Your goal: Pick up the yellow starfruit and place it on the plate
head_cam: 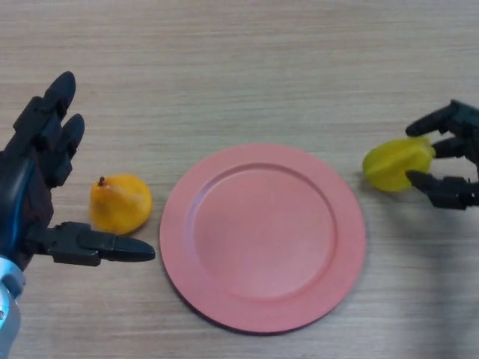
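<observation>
Head view, the only one: the yellow starfruit sits at the right side of the wooden table, just beside the rim of the pink plate, not on it. Risk, as I judge it: the fruit is ridged and waxy-looking, and the right hand meets only its outer end, so a shallow pinch could let it twist or slip out during the lift; it could then drop short of the plate or roll off the rim. The right hand's fingers curl around the fruit's far end, thumb below, fingers above, touching it; grip looks partial. Whether the fruit is off the table I cannot tell. The left hand hovers spread wide beside an orange pear, holding nothing.
</observation>
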You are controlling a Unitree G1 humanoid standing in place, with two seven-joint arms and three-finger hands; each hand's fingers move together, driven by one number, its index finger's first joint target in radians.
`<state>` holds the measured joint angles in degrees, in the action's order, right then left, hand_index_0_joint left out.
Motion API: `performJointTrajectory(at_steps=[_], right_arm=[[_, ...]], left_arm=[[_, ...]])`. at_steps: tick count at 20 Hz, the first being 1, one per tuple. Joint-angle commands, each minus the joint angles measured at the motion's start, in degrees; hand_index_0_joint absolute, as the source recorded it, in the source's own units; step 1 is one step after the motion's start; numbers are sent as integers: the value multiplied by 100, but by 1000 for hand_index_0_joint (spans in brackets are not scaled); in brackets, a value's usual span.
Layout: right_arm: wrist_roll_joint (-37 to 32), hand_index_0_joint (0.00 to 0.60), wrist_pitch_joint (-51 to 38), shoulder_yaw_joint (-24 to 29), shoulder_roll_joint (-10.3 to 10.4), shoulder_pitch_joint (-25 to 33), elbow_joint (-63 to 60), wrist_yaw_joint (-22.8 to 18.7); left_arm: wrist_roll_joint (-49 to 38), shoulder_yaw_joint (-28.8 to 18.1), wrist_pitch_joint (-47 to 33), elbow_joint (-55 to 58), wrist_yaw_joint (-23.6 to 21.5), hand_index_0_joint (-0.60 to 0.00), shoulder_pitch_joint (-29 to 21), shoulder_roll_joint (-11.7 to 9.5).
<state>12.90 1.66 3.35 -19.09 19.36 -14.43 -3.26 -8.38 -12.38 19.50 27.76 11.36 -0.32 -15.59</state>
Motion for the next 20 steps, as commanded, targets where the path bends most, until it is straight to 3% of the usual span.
performJointTrajectory(at_steps=[1, 2, 7, 9, 13, 20], right_arm=[[-176, 600, -416, 317, -132, 216, 672, -97], [-340, 600, -126, 295, -31, 166, 1041, 19], [-287, 600, 329, 143, 87, 118, 1873, 176], [-644, 600, 728, 98, 281, 29, 2334, 283], [-673, 600, 1002, -16, 368, -3, 2775, 352], [-416, 600, 556, 131, 238, -210, 2826, 439]], left_arm=[[-287, -268, -521, 426, -53, 0, -148, -168], [-303, -259, -503, 429, -60, 0, -151, -160], [-397, -310, -365, 509, -47, 0, -162, -187], [-426, -345, -335, 579, -19, 0, -126, -183], [-400, -411, -289, 657, -28, 0, -138, -202], [-338, -367, -342, 654, -29, 0, -120, -188]])
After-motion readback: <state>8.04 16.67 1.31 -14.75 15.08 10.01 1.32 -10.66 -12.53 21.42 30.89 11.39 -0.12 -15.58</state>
